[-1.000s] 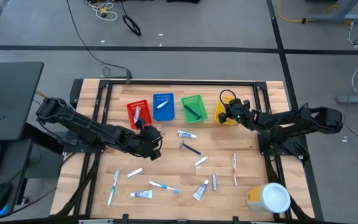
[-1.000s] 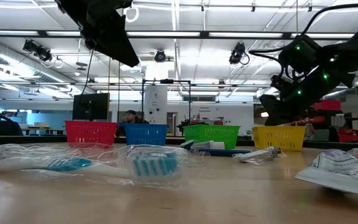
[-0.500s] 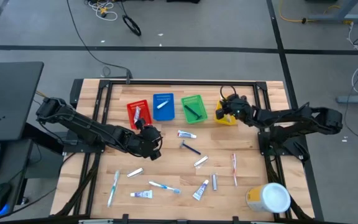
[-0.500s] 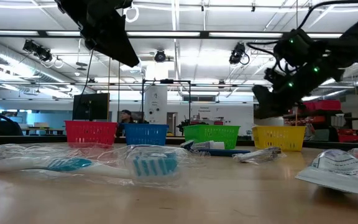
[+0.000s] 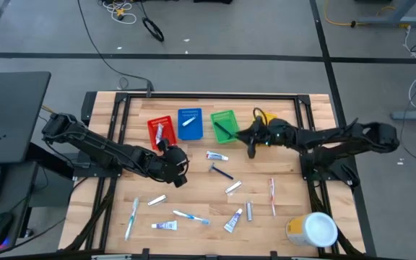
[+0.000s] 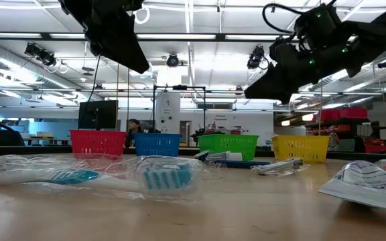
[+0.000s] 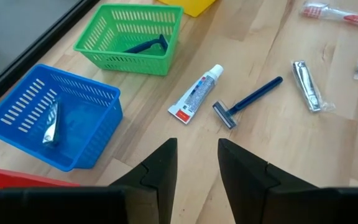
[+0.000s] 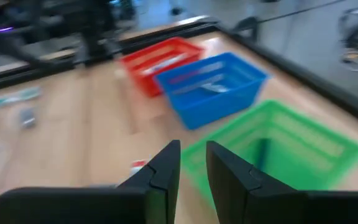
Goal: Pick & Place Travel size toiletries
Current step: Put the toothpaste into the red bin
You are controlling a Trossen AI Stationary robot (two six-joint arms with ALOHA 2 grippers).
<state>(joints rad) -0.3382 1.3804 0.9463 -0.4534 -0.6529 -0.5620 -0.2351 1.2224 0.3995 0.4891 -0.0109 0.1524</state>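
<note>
Travel size toiletries lie loose on the wooden table: a toothpaste tube, a blue razor, a pink toothbrush and several more nearer the front. At the far side a red bin, blue bin, green bin and yellow bin stand in a row. My left gripper hovers open and empty in front of the red bin, looking over the tube and razor. My right gripper is open, empty, raised beside the green bin.
A yellow tub with a white lid stands at the near right corner. The green bin holds a blue razor, the blue bin a wrapped item. A wrapped toothbrush lies close to the low camera.
My right gripper has left its place over the yellow bin, going toward the table's left to the green bin's near right corner while rising. It has tipped from pointing steeply down to nearly level.
</note>
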